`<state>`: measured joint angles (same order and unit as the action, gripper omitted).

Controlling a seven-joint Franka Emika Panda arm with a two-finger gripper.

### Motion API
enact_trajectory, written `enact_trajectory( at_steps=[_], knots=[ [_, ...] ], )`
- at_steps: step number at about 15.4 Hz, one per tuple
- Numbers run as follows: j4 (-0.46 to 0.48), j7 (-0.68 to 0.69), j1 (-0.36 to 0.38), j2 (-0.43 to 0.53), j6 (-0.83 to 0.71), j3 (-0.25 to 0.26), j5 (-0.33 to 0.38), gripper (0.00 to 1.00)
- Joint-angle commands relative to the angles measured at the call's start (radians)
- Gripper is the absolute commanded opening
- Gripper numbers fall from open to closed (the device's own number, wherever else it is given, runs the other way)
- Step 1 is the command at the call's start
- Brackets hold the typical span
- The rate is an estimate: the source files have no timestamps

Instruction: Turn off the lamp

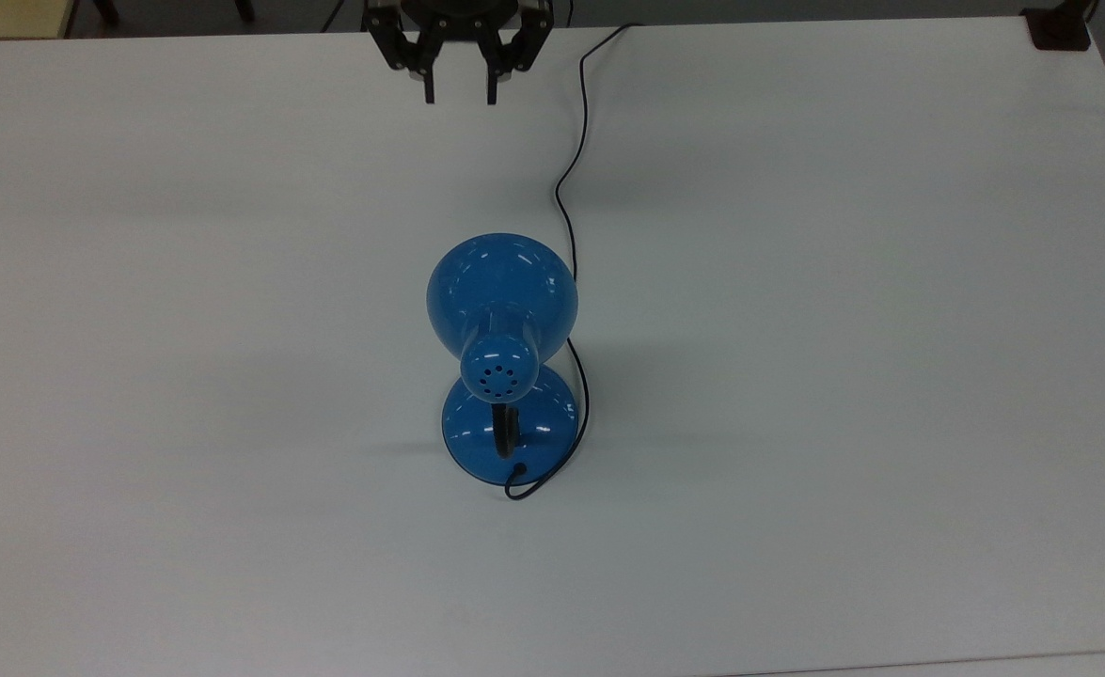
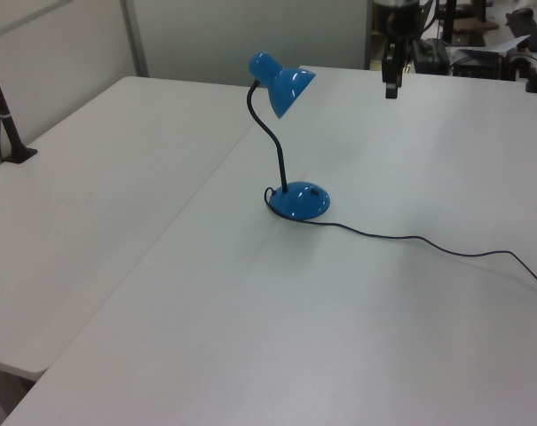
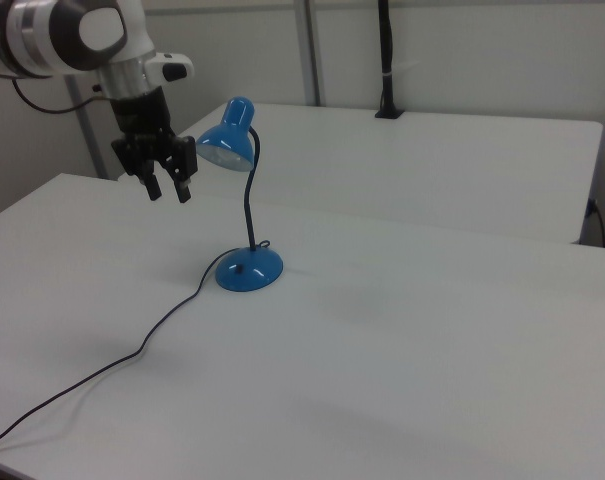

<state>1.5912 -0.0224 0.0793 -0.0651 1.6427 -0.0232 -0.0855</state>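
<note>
**Over the surface: end effector parted and empty, well clear of the lamp**

At the right view's left, you have the end effector [image 3: 169,190] hanging above the surface [image 3: 402,380], fingers spread with a clear gap between them and nothing held. To its right in the right view stands the lamp [image 3: 244,200]: blue shade level with the end effector, black neck curving down to the round base [image 3: 249,270], which sits flat on the surface. The cord [image 3: 132,360] runs from the base toward the right view's lower left.

In the top view, the end effector [image 1: 459,92] sits at the upper edge, well apart from the shade [image 1: 501,291]; the base [image 1: 511,428] lies further off still, on the far side of the shade.

Judgement: no glow or lit patch under the shade is evident, so the lamp reads as off and the switching step as done or close to it; I cannot confirm the switch position. If your check finds it lit, the next move calls for bringing the end effector down past the shade to the base without snagging the cord or nudging the neck.
</note>
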Motion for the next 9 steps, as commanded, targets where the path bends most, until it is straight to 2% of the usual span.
enact_trajectory(
  at_steps=[1,9],
  knots=[
    [-0.01,0.002,0.004,0.016,-0.027,0.008,-0.007,1.0],
    [-0.011,0.002,-0.012,0.031,-0.029,0.015,-0.007,1.0]
  ],
)
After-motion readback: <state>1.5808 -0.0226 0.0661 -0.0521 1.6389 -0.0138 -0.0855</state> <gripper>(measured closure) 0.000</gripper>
